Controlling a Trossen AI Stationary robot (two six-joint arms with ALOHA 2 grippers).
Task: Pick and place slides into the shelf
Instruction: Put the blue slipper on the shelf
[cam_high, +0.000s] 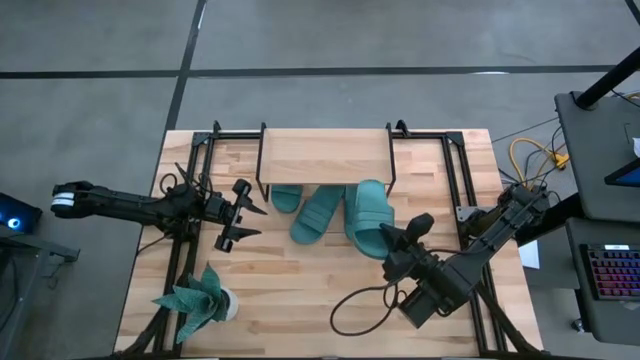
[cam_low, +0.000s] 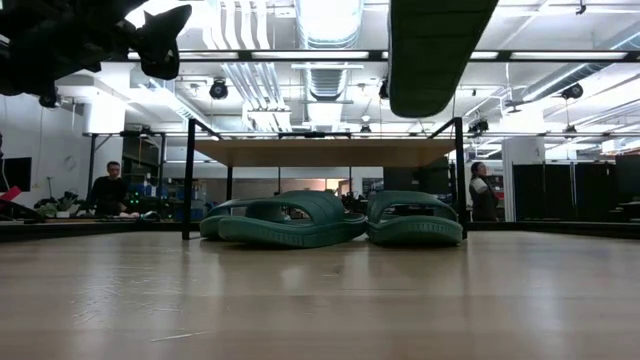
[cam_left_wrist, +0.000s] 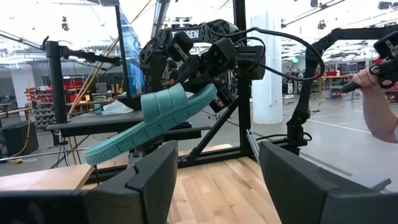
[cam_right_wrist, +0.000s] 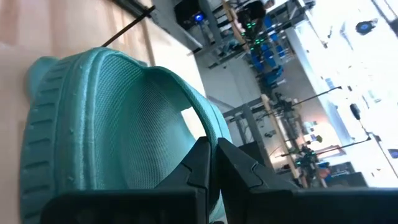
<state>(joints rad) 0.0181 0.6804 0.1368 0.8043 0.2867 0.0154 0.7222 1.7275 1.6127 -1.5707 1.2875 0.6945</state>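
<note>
Right hand (cam_high: 392, 240), centre-right: clamped on a raised slide (cam_high: 370, 215). Left hand (cam_high: 243, 214), centre-left: fingers spread, empty. Three slides (cam_high: 317, 213) lay by the shelf (cam_high: 325, 155).

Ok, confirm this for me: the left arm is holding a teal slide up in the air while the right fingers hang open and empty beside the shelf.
Wrong on the arms: they are swapped. The right gripper is shut on the raised slide, as the left wrist view shows. The left gripper has its fingers open and empty, beside the shelf in the high view.
</note>
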